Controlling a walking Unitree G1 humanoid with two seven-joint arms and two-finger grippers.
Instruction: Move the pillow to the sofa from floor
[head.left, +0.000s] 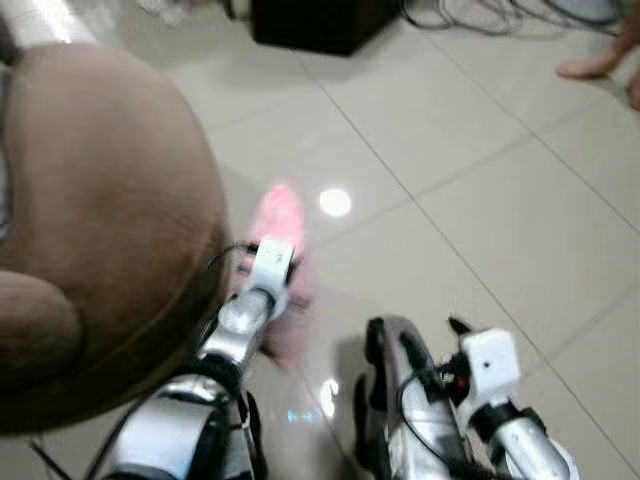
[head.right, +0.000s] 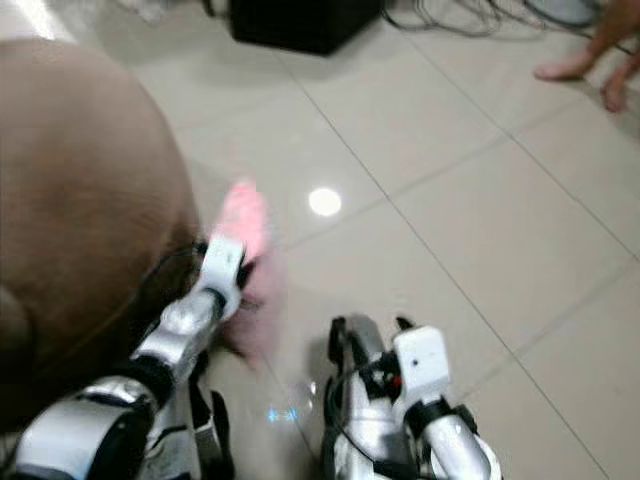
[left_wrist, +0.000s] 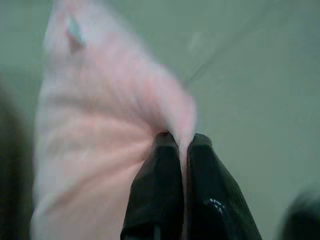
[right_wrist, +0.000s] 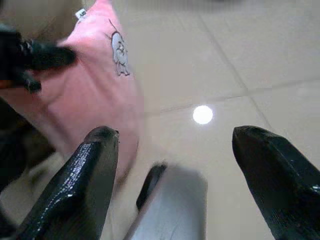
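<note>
Right gripper (right_wrist: 175, 165): its two black fingers (right_wrist: 80, 185) stand spread wide, nothing between them. It hangs low over the tiled floor (head.left: 470, 180), nearest the camera in the head views, and has no part in the grasp. Judged as held in reserve.

Left gripper (left_wrist: 182, 145): the fingers (left_wrist: 160, 170) are pressed almost together, with a thin fold of the pink pillow (left_wrist: 100, 150) pinched between the tips. The rest of the pillow fans out beyond and to one side of the fingertips. In the head views the left arm reaches forward and the pillow (head.left: 278, 215) stands up past the end of the wrist, apparently clear of the floor; blur prevents a firm finding on that. An edge pinch is likely used because the pillow is too thick to be spanned whole.

From the right wrist view, the pillow lies beyond and beside one finger, not touching it. A small cartoon print (right_wrist: 119, 50) and a white tag (right_wrist: 80, 14) are visible on its cover.

Sofa (head.left: 100, 220): the brown upholstered mass lies just beside the left arm, close to the held pillow. The pillow is not yet on it. Judged stage: carrying toward the seat.

Containers: none seen.

Farthest: a dark box (head.left: 315, 22), loose cables (head.left: 480, 15) and a person's bare feet (head.right: 585, 62) on the floor.
</note>
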